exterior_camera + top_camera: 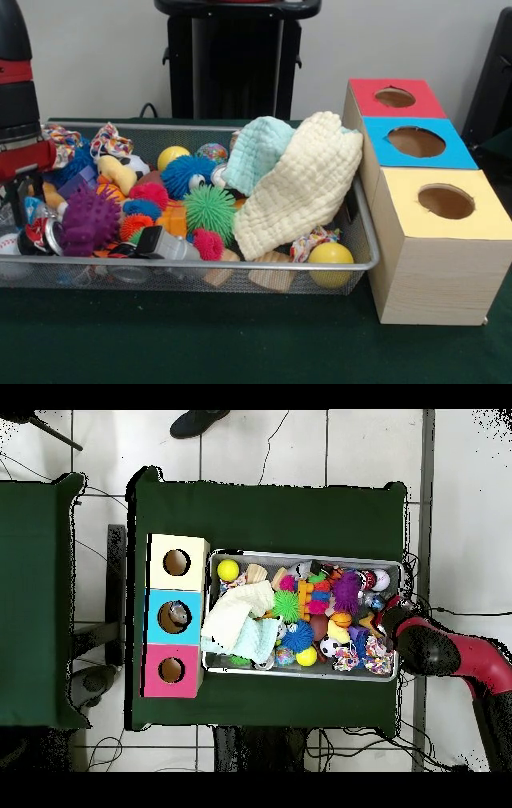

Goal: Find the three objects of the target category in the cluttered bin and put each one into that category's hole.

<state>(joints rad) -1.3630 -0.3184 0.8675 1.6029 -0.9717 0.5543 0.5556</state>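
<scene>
The arm (18,104) hangs over one end of the wire bin (364,240), right beside the purple spiky ball (86,222). Can't tell how the gripper is set. Cream cloth (300,188) is draped at the other end, next to the boxes (436,240) with holes.

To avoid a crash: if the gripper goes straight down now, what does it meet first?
Below the gripper, probably the small toys piled at that end of the mesh bin, beside the purple spiky ball; depth is unclear.
</scene>
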